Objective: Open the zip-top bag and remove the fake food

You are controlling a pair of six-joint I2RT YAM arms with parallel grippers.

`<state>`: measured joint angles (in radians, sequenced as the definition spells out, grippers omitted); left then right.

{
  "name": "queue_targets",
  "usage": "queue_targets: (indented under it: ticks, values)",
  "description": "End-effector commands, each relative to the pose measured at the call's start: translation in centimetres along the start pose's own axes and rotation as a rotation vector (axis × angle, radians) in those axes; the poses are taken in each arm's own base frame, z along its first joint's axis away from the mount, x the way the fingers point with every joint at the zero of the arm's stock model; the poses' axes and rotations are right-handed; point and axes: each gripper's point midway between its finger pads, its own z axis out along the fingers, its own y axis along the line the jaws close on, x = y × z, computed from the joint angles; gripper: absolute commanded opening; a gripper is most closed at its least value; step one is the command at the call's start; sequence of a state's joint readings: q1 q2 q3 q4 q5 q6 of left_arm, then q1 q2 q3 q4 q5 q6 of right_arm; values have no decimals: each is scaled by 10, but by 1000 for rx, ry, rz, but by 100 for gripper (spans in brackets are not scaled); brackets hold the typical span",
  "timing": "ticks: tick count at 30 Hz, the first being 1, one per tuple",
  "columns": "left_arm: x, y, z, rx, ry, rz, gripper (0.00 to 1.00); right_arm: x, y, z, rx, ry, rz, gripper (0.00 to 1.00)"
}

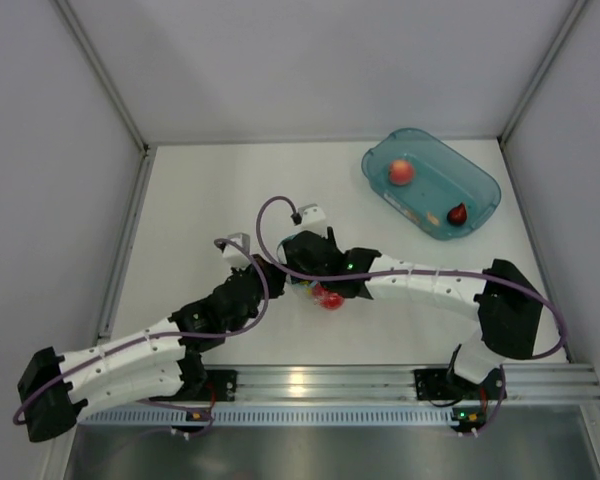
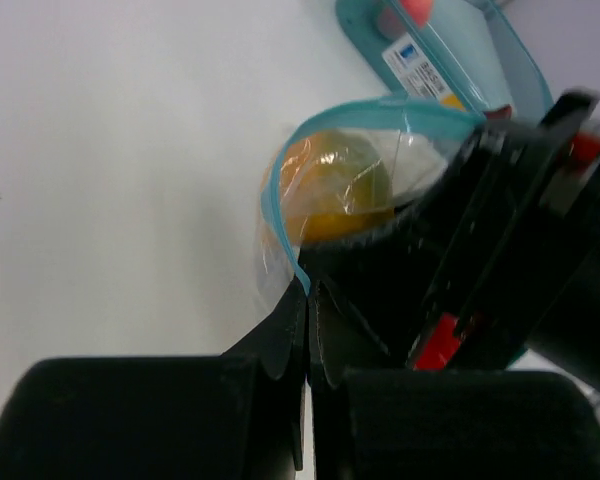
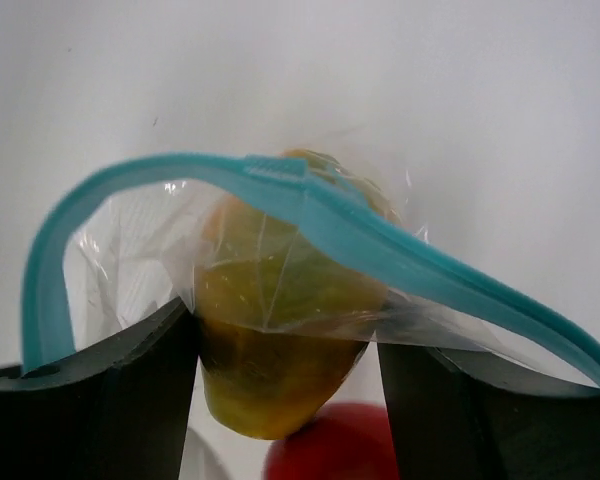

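The zip-top bag (image 3: pixel 120 250) is held open near the table's middle, its teal zip strip (image 3: pixel 380 245) arching over the mouth. My left gripper (image 2: pixel 308 300) is shut on the zip edge (image 2: pixel 280 235). My right gripper (image 3: pixel 280 330) reaches into the mouth, its fingers closed against the yellow-orange mango (image 3: pixel 280 385), whose near end sticks out of the plastic. The mango also shows through the bag in the left wrist view (image 2: pixel 330 190). The red ball (image 1: pixel 330 298) is inside the bag beside the grippers (image 1: pixel 298 275) and shows under the mango in the right wrist view (image 3: pixel 330 450).
A teal tub (image 1: pixel 480 190) stands at the back right with the pinkish peach ball (image 1: pixel 401 172) and the small dark red piece (image 1: pixel 458 213) in it. White walls close in the table on three sides. A metal rail (image 1: pixel 380 380) runs along the near edge.
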<state>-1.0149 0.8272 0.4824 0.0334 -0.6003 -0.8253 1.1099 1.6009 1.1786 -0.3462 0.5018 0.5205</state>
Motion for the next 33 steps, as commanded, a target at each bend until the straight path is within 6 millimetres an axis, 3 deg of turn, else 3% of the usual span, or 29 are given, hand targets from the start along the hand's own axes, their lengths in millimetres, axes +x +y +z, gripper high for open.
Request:
queue_targets:
  ticks: [1,4,5,6,8,10,14,16,19,23,26,28,33]
  values:
    - [6,-46,-8,280,23,9,0,-53,-2,-15,77,-178,122,27]
    - [20,-60,-12,369,93,76,0,-57,4,-3,49,-197,157,27]
    - [24,-65,-14,396,116,91,0,-48,8,4,38,-157,144,28]
    - [27,-64,-12,393,122,115,0,-57,17,3,7,-147,157,28]
    - [29,-63,-10,396,127,143,0,-51,26,7,-24,-88,170,28]
    - [32,-55,-5,357,133,196,0,-54,33,2,-63,-75,172,27]
    - [41,-33,3,260,162,304,0,-66,25,-20,-82,-105,188,25]
    - [33,-20,7,181,121,296,0,-68,22,-32,-113,-113,197,25]
    - [16,-4,7,81,45,240,0,-57,23,-41,-177,-96,164,22]
    - [-7,6,2,-7,-32,155,0,-21,19,-38,-207,-5,48,18]
    - [-20,13,-2,-57,-76,120,0,-2,26,-41,-304,11,-16,16]
    - [-27,10,-3,-60,-91,110,0,3,41,-55,-436,10,-50,16]
    - [-27,10,-3,-79,-72,145,0,11,58,-75,-622,-22,-201,13]
